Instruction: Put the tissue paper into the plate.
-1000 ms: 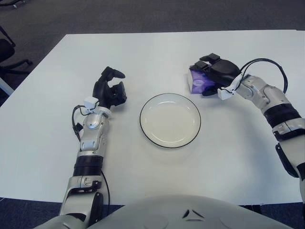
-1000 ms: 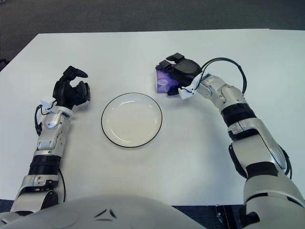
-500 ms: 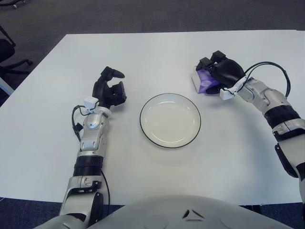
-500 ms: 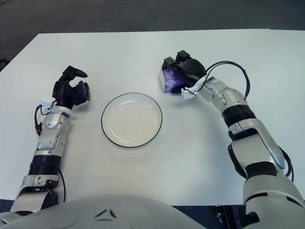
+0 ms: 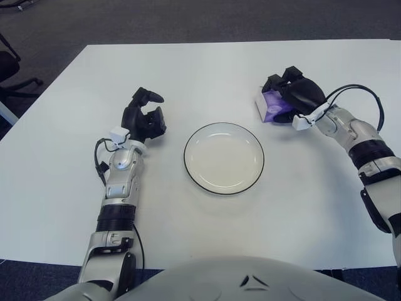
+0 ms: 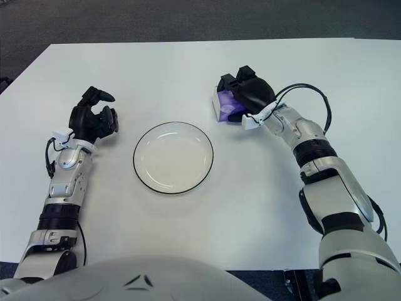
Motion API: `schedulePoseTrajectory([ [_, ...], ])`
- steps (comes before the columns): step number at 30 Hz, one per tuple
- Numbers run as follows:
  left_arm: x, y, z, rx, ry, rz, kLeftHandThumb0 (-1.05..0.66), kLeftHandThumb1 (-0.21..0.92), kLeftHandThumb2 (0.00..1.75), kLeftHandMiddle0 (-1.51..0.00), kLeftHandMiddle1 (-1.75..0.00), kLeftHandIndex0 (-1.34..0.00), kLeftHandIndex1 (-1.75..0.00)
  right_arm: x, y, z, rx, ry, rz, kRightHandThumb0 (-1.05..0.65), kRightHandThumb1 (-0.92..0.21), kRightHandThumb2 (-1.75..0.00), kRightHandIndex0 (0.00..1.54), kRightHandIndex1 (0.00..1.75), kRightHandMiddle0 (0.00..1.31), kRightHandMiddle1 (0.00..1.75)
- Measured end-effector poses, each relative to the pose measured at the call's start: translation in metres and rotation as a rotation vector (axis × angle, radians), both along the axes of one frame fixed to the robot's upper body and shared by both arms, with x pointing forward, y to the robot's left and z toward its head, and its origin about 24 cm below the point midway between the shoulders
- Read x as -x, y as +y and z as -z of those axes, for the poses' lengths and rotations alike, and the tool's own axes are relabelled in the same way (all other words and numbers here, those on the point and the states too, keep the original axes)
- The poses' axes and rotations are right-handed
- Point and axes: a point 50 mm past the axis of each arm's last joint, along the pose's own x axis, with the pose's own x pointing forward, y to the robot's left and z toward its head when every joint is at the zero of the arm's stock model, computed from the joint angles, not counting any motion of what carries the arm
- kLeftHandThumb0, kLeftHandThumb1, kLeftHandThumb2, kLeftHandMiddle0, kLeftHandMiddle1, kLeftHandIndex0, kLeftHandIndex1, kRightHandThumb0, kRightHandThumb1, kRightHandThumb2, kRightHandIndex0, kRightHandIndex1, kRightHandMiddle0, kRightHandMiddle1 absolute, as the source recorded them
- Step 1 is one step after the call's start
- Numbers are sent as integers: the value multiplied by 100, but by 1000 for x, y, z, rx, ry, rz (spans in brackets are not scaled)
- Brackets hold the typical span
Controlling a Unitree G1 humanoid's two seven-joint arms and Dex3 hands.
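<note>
A purple-and-white tissue pack (image 5: 265,107) sits on the white table, up and to the right of the plate (image 5: 223,158). The plate is white with a dark rim and holds nothing. My right hand (image 5: 289,93) covers the pack from the right, its dark fingers curled over the top, so most of the pack is hidden. My left hand (image 5: 144,118) shows left of the plate with its fingers curled and nothing in it.
The white table (image 5: 207,69) stretches wide around the plate. Dark carpet lies beyond its far edge, and part of a black chair (image 5: 9,68) shows at the far left. A black cable (image 5: 363,94) loops over my right wrist.
My right hand has shifted to the right and slightly back, away from the plate, and the tissue pack has moved with it. The left arm has stayed still.
</note>
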Motion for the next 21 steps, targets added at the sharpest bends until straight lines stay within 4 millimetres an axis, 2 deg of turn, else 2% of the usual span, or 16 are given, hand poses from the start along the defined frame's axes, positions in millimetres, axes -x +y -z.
schedulePoseTrajectory([
  [21, 0, 0, 0, 0, -1, 0, -42, 53, 105, -125, -175, -45, -175, -1, -1, -12, -70, 62, 10, 49, -26, -138, 65, 175, 81, 175],
])
